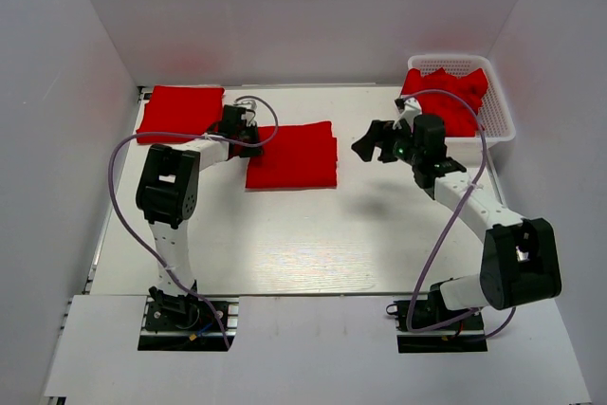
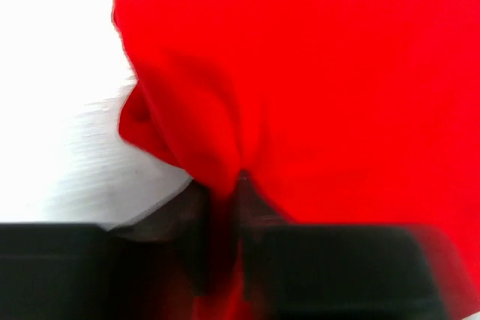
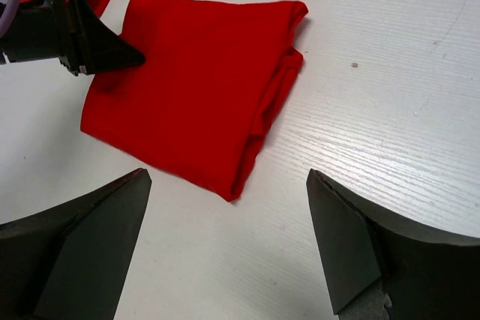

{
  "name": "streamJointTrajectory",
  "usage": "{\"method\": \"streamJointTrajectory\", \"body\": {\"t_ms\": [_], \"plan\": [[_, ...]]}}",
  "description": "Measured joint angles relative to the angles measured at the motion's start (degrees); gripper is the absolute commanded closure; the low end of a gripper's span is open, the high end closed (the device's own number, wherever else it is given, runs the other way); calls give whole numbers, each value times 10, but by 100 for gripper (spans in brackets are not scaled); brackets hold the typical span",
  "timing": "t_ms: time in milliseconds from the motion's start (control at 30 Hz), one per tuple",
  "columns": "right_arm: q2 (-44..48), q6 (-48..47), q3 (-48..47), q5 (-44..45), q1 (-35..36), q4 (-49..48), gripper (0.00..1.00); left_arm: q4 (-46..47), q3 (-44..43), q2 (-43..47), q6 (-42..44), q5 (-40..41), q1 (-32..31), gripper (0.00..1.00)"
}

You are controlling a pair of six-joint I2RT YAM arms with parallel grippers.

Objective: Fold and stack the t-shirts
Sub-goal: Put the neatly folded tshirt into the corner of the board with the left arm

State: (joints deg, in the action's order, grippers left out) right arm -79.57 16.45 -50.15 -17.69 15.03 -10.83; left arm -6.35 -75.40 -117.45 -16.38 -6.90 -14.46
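Cloth at the left edge of the folded t-shirt (image 1: 294, 156) sat pinched in your left hand (image 1: 252, 144), mid-tabletop (image 1: 285, 244); your right hand (image 1: 372, 146) hung open nearby, to its right. The white basket (image 1: 503, 116) held crumpled t-shirts (image 1: 446, 92).
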Motion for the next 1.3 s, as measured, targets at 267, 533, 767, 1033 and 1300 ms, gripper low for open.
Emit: {"method": "streamJointTrajectory", "body": {"t_ms": [267, 533, 767, 1033, 1300], "plan": [[36, -5, 21, 21, 0, -4, 10, 10, -3, -3, 49, -23, 1, 100], [70, -9, 47, 58, -1, -14, 10, -20, -42, 3, 155, -13, 1, 100], [70, -13, 49, 75, -2, -14, 10, -57, -93, 35, 231, 4, 6, 100], [70, -18, 48, 90, -2, -17, 10, -110, -201, 36, 306, 5, 27, 100], [50, -18, 19, 99, -2, -31, 10, -190, -391, -6, 364, 2, 56, 100]]}}
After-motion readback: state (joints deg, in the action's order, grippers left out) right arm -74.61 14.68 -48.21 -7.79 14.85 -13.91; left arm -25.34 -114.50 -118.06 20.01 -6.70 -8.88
